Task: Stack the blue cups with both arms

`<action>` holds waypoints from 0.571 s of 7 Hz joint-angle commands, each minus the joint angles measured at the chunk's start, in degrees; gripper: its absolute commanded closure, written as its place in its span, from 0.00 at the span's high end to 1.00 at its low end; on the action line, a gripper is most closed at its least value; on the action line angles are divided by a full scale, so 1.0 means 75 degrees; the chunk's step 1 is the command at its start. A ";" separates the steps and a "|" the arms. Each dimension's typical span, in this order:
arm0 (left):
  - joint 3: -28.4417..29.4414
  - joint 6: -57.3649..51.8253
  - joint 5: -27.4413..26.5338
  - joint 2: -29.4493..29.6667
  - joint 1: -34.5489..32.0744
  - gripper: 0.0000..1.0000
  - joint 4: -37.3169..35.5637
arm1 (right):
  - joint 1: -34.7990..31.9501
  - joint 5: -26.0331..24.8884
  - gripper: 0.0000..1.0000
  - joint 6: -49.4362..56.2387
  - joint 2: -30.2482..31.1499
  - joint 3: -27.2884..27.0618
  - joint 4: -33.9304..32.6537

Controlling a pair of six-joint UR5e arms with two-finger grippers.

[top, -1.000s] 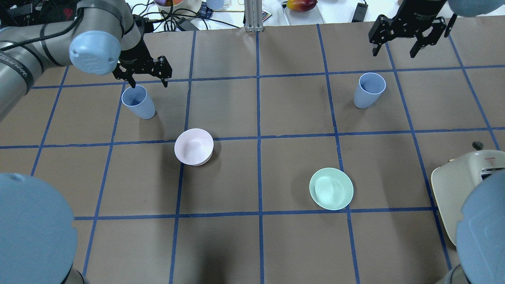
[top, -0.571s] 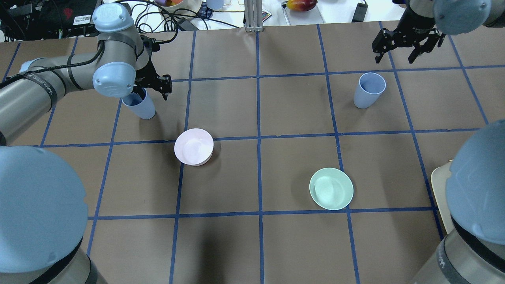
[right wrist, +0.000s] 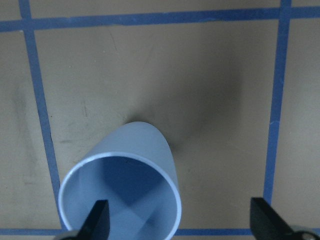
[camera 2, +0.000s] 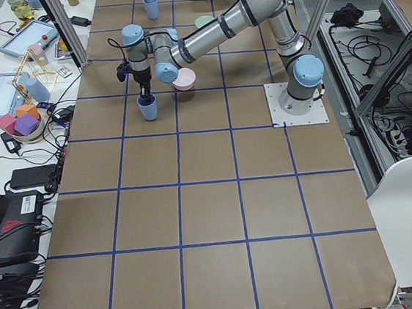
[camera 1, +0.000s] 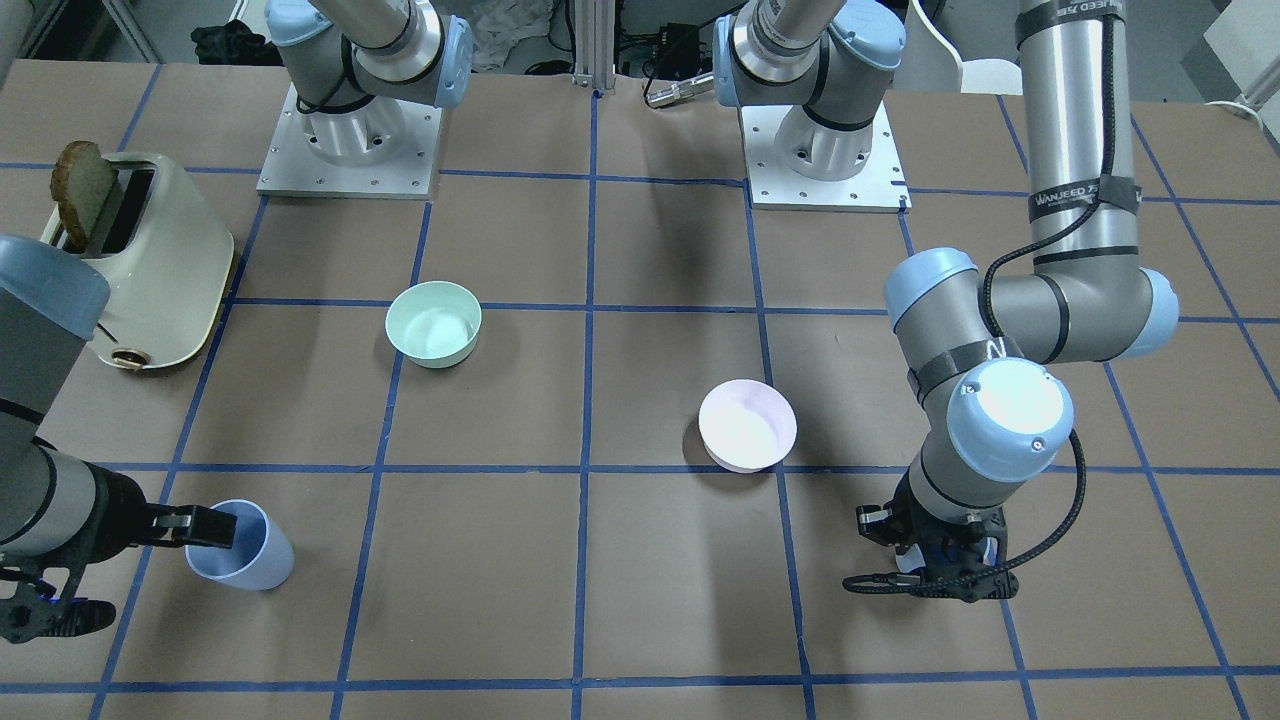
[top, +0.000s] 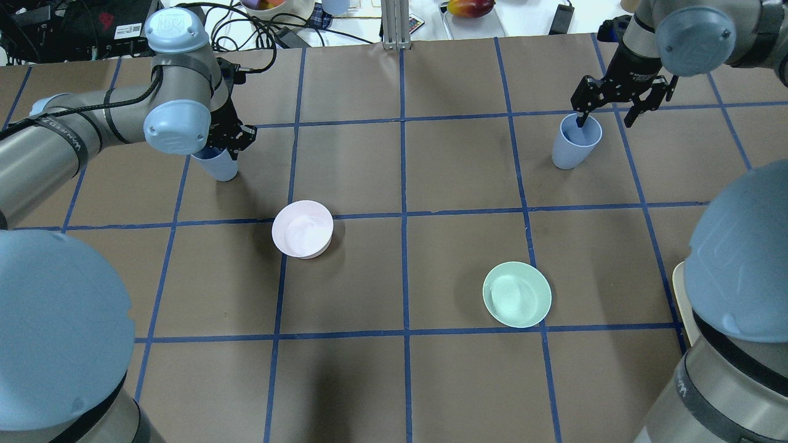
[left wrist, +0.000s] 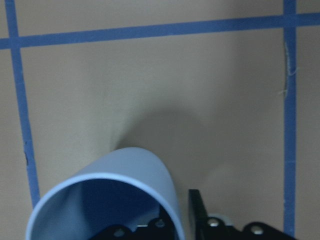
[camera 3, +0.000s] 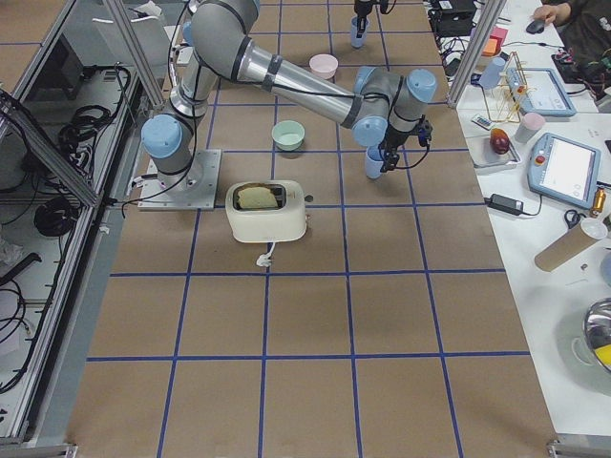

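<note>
Left hand pinches left cup's wall; right hand straddles right cup's rim.

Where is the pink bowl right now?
In the overhead view the pink bowl sits left of the middle, on the robot's left side, between the left blue cup and the mint green bowl.

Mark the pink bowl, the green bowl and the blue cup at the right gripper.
Pale pink plastic bowl [top: 302,229], overhead view, inner floor.
Mint green plastic bowl [top: 516,294], overhead view, inner floor.
Pale blue plastic cup [top: 566,152], overhead view, outer wall.
</note>
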State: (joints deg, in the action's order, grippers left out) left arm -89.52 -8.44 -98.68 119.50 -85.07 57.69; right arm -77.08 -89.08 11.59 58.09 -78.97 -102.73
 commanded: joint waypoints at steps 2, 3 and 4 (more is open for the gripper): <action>0.1849 0.0478 0.0125 0.0109 -0.1271 0.00 0.1183 | 0.0000 -0.0005 0.83 -0.0045 -0.0022 -0.0286 0.0010; 0.2218 0.1177 0.0857 0.0296 -0.1986 0.00 0.1446 | 0.0000 -0.0005 0.38 -0.0033 -0.0022 -0.0345 0.0010; 0.2221 0.1335 0.1398 0.0414 -0.2608 0.00 0.1390 | 0.0000 -0.0005 0.04 -0.0010 -0.0022 -0.0345 0.0021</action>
State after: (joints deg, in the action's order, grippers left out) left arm -74.62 -1.16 -93.00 121.41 -98.83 67.15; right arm -77.07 -89.13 11.38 57.94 -81.36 -102.63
